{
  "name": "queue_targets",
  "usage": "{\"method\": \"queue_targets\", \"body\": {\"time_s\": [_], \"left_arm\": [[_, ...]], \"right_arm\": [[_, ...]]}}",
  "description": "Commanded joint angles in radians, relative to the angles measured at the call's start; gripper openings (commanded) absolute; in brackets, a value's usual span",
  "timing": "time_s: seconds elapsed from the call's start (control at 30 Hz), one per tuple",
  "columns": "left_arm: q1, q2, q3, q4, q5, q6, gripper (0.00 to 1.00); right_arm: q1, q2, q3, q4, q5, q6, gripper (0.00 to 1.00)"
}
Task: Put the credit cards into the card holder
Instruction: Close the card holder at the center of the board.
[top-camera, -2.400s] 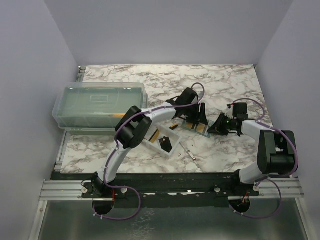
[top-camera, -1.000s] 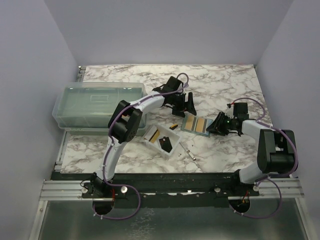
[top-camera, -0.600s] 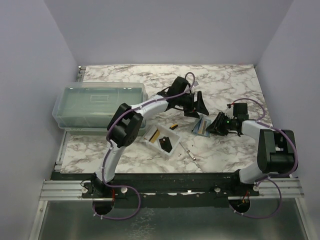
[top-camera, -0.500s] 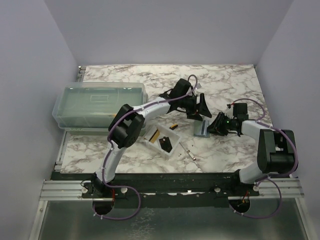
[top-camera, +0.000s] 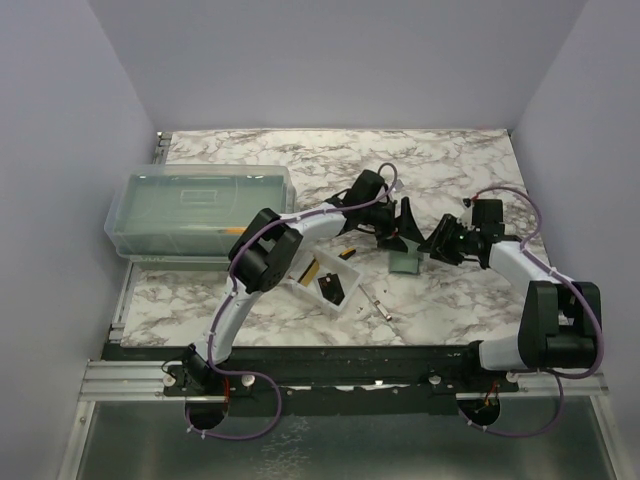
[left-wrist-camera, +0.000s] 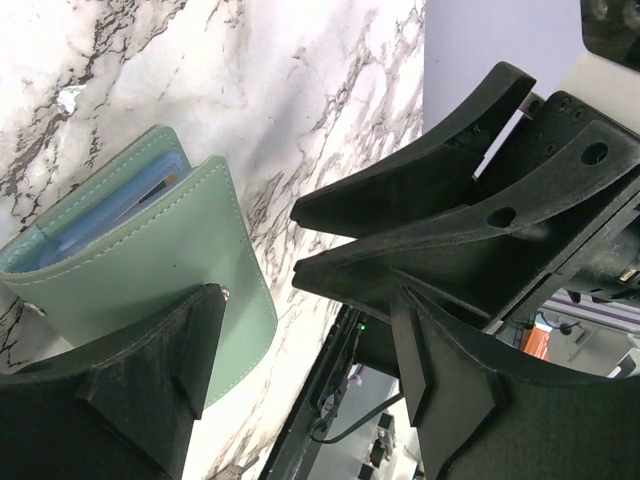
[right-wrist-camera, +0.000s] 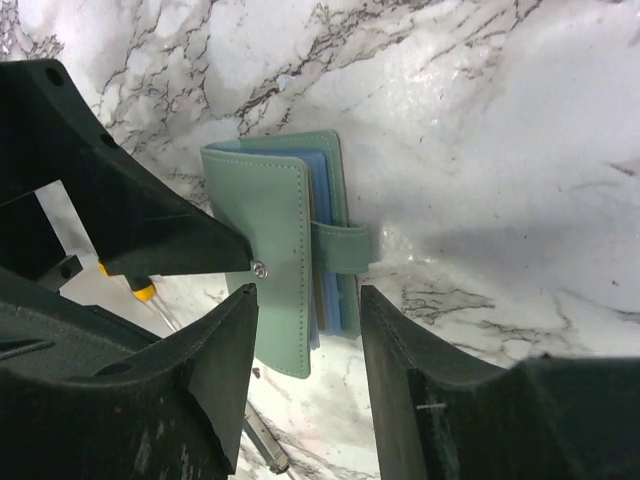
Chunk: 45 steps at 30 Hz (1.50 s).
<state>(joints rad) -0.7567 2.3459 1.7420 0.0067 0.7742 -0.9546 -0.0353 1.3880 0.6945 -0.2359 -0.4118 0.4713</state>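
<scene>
The sage-green card holder (top-camera: 405, 262) lies folded on the marble table, its strap loose and unsnapped (right-wrist-camera: 340, 245); pale blue leaves show at its edge (left-wrist-camera: 120, 205). My left gripper (top-camera: 400, 228) is open, with one fingertip (left-wrist-camera: 190, 340) on the holder's cover by the snap stud. My right gripper (top-camera: 442, 240) is open and empty just right of the holder, its fingers pointing towards its edge (right-wrist-camera: 310, 370). A black card (top-camera: 333, 288) and a gold card (top-camera: 310, 270) lie in the small clear tray (top-camera: 345, 303).
A large translucent lidded box (top-camera: 200, 210) stands at the left. An orange-handled tool (top-camera: 347, 253) lies between the tray and the holder, and a small metal piece (top-camera: 378, 301) lies nearer the front edge.
The holder lay open and flat; now it is folded shut. My left gripper swung back and returned onto its cover. My right gripper drew back up and to the right.
</scene>
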Motion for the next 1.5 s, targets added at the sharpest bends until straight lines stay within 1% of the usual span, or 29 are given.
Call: {"method": "queue_targets", "body": {"time_s": [0.0, 0.1, 0.23, 0.3, 0.4, 0.5, 0.57, 0.63, 0.73, 0.8, 0.97, 1.13, 1.3, 1.37, 1.47], "left_arm": [[-0.002, -0.008, -0.031, 0.058, 0.000, 0.000, 0.72], [0.009, -0.054, -0.079, 0.060, -0.026, 0.018, 0.70], [0.035, -0.133, -0.147, 0.063, -0.045, 0.042, 0.72], [0.044, -0.166, -0.177, 0.064, -0.048, 0.052, 0.74], [0.048, -0.190, -0.204, 0.063, -0.044, 0.059, 0.74], [0.046, -0.177, -0.211, 0.068, -0.029, 0.051, 0.70], [0.045, -0.161, -0.213, 0.076, -0.022, 0.044, 0.66], [0.045, -0.151, -0.213, 0.082, -0.020, 0.039, 0.62], [0.045, -0.142, -0.208, 0.086, -0.027, 0.042, 0.59], [0.045, -0.136, -0.205, 0.085, -0.025, 0.039, 0.58], [0.044, -0.134, -0.209, 0.086, -0.022, 0.039, 0.57], [0.042, -0.126, -0.218, 0.088, -0.028, 0.039, 0.55], [0.042, -0.119, -0.223, 0.094, -0.030, 0.037, 0.54], [0.043, -0.121, -0.225, 0.095, -0.033, 0.040, 0.54], [0.042, -0.122, -0.224, 0.094, -0.038, 0.043, 0.54]], "right_arm": [[0.006, 0.030, 0.041, -0.037, 0.027, -0.066, 0.52], [0.009, 0.041, 0.051, -0.039, 0.018, -0.085, 0.55], [0.011, 0.039, 0.041, -0.058, 0.064, -0.057, 0.59], [0.011, 0.038, 0.031, -0.061, 0.085, -0.035, 0.59], [0.011, 0.032, 0.012, -0.055, 0.149, -0.017, 0.53], [0.011, 0.032, 0.011, -0.058, 0.152, -0.050, 0.48], [0.012, 0.042, 0.010, -0.049, 0.115, -0.069, 0.45], [0.013, 0.053, 0.007, -0.047, 0.095, -0.071, 0.44], [0.020, 0.069, -0.002, -0.042, 0.090, -0.073, 0.44], [0.033, 0.081, -0.002, -0.040, 0.100, -0.074, 0.44], [0.064, 0.131, 0.020, -0.030, 0.150, -0.071, 0.49], [0.099, 0.148, 0.036, 0.000, 0.250, -0.052, 0.49], [0.136, 0.171, 0.079, -0.011, 0.347, -0.015, 0.45], [0.141, 0.179, 0.091, -0.016, 0.349, 0.013, 0.43], [0.143, 0.199, 0.100, -0.022, 0.343, 0.040, 0.34]]}}
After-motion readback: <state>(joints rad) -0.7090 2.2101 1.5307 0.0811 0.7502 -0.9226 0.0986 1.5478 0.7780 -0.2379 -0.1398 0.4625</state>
